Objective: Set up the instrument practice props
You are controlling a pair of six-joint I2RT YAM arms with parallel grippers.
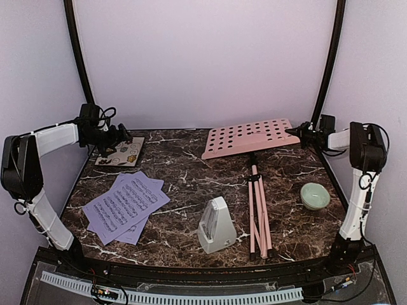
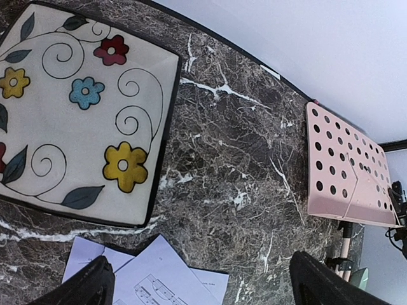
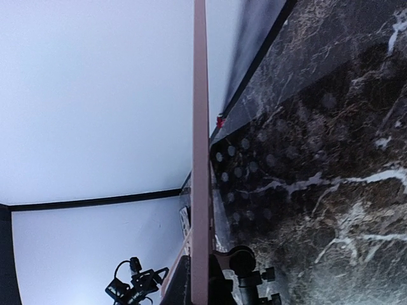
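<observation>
The pink music stand lies on the marble table, its perforated desk (image 1: 249,138) at the back and its folded legs (image 1: 259,213) running toward me. My right gripper (image 1: 297,134) is shut on the desk's right edge, seen edge-on in the right wrist view (image 3: 200,159). The lavender sheet-music pages (image 1: 125,205) lie at the left front and also show in the left wrist view (image 2: 159,279). The grey-white metronome (image 1: 216,225) stands at the centre front. My left gripper (image 1: 123,136) is open and empty above the back left corner.
A square floral coaster (image 1: 121,152) lies at the back left, under my left gripper; it also shows in the left wrist view (image 2: 76,108). A pale green bowl (image 1: 315,195) sits at the right, near the right arm. White walls close in the back and sides.
</observation>
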